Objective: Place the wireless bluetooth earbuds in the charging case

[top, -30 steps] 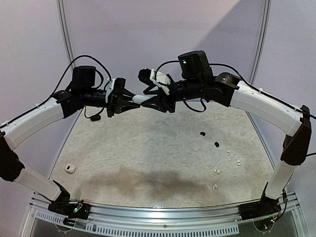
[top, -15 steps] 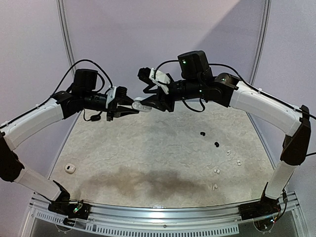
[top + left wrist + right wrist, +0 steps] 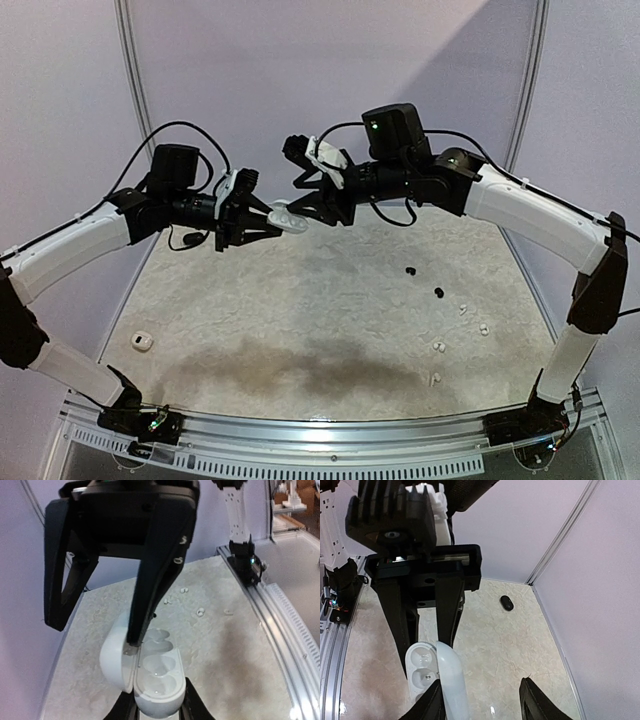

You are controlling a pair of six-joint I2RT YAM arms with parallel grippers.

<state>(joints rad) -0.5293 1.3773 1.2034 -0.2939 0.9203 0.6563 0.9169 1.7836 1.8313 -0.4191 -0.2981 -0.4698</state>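
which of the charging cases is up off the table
The open white case, gripped mid-air by the left gripper; the other white case and the black case lie on the mat.

White arm shells (image 3: 75, 245), black joints (image 3: 598, 290) — black cables (image 3: 165, 132) looping, a green light (image 3: 373, 126).

My left hand (image 3: 270, 220) and right hand (image 3: 303, 203) meet in mid-air over the far part of the table (image 3: 300, 310). The open charging case (image 3: 286, 215) fills the gap between them, so nothing passes there. Beneath them the way down is open. To my right the earbuds (image 3: 438, 292) lie scattered, well apart. A small white case (image 3: 141, 341) sits near the left edge.
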